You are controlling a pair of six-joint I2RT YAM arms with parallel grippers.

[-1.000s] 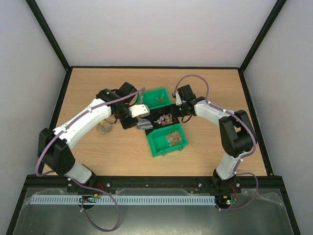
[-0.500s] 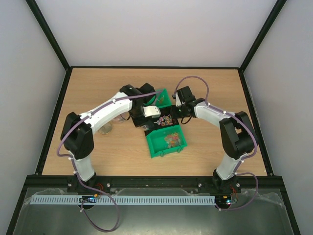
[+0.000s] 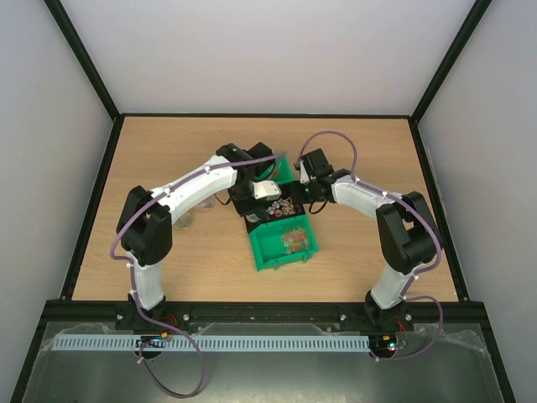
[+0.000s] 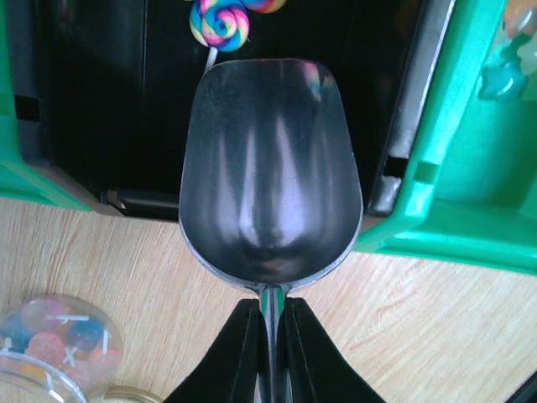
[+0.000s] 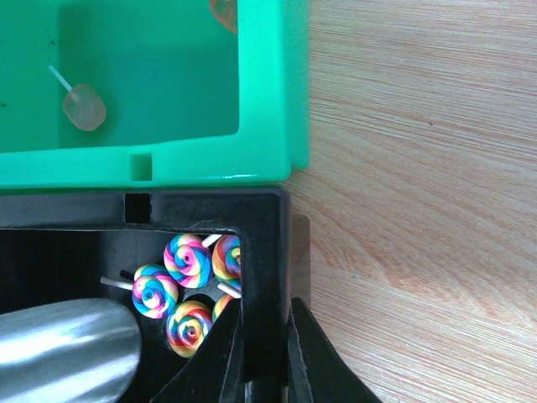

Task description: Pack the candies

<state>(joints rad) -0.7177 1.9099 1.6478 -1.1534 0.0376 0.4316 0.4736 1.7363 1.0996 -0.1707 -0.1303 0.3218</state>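
My left gripper (image 4: 270, 306) is shut on the thin handle of the small metal scoop (image 4: 268, 168). The scoop's bowl is empty and sits over the near edge of the black bin (image 4: 92, 101). Rainbow swirl lollipop candies (image 5: 189, 260) lie in that bin; one shows just past the scoop's lip (image 4: 220, 23). My right gripper (image 5: 267, 323) is shut on the black bin's right wall (image 5: 267, 252). In the top view both grippers, left (image 3: 256, 195) and right (image 3: 304, 195), meet at the black bin (image 3: 277, 206). The near green bin (image 3: 262, 252) holds many small mixed-colour candies (image 3: 292, 239).
A second green bin (image 5: 268, 84) stands behind the black bin with a few pale candies (image 5: 84, 107) in it. A clear jar of candies (image 4: 50, 336) stands on the wooden table (image 3: 185, 260) left of the scoop.
My left arm has swung right, keeping the scoop at the black bin. The right gripper has stayed on the bin's wall.
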